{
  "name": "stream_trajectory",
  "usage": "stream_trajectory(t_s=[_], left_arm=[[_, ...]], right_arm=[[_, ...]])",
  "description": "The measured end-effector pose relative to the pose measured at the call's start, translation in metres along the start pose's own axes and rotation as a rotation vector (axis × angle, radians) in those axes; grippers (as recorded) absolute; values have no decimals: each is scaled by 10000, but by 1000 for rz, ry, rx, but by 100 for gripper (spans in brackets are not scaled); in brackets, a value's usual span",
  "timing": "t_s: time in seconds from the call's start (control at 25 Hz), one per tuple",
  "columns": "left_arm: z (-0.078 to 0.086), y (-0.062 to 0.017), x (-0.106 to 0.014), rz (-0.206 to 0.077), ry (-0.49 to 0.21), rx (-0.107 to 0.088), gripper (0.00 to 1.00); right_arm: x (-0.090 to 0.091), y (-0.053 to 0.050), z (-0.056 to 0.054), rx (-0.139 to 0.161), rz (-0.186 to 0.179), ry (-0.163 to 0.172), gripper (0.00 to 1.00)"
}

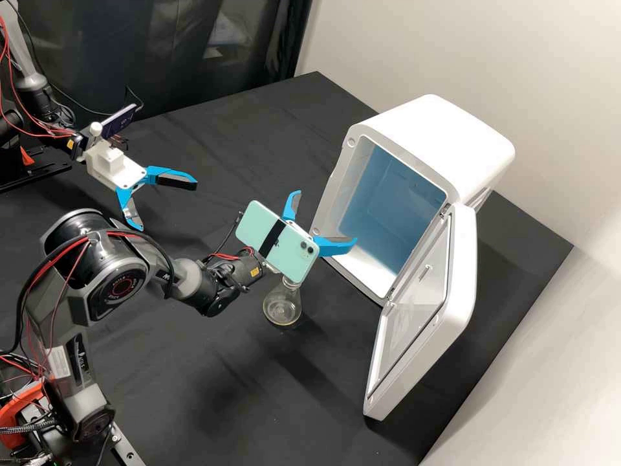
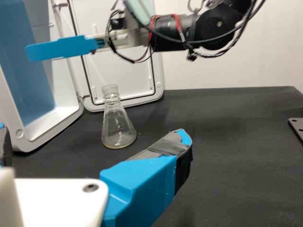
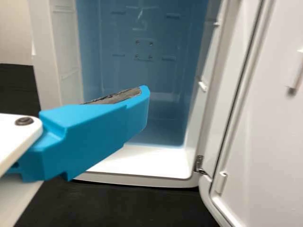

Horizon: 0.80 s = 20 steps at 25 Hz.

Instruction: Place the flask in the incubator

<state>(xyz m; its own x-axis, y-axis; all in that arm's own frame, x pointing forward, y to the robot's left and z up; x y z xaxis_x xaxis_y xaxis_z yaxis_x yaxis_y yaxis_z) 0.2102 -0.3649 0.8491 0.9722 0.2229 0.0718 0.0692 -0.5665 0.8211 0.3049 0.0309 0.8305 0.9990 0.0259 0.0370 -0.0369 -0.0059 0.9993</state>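
— Where is the clear glass conical flask (image 1: 283, 304) to be found?

— It is stood upright on the black bench (image 1: 246, 388), outside the white box-shaped incubator with the pale blue chamber (image 1: 446, 142); it is set just before the open mouth, beneath the wrist of the right arm; it is kept apart from both grippers.

— How is the right gripper (image 1: 322, 223) seen?

— It is held above the flask and pointed into the blue chamber; its two bright blue fingers (image 3: 90, 127) are spread wide, and nothing is gripped between them; a mint-green phone (image 1: 278, 241) is strapped to the wrist behind it.

— And the left gripper (image 1: 158, 194)?

— It is held over the bench, well apart from the flask and faced towards it; its fingers (image 2: 156, 161) are likewise spread wide, with nothing held.

— How is the incubator's white door (image 1: 427, 298) placed?

— It is swung wide open on its hinge, beside the mouth; the flask is seen between the door and the right arm.
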Motion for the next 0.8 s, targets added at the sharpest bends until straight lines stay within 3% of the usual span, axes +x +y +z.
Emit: stream_trajectory(t_s=[0.4,0.6,0.8], left_arm=[[-26,-2,1,7,8,-3,100],[-22,-3,2,6,6,-3,100],[2,-7,5,4,-7,0,100]], right_arm=[[-341,21,313,-56,4,1,100],[-552,-18,478,-72,-37,-38,100],[-646,-102,643,-66,-81,-103,100]])
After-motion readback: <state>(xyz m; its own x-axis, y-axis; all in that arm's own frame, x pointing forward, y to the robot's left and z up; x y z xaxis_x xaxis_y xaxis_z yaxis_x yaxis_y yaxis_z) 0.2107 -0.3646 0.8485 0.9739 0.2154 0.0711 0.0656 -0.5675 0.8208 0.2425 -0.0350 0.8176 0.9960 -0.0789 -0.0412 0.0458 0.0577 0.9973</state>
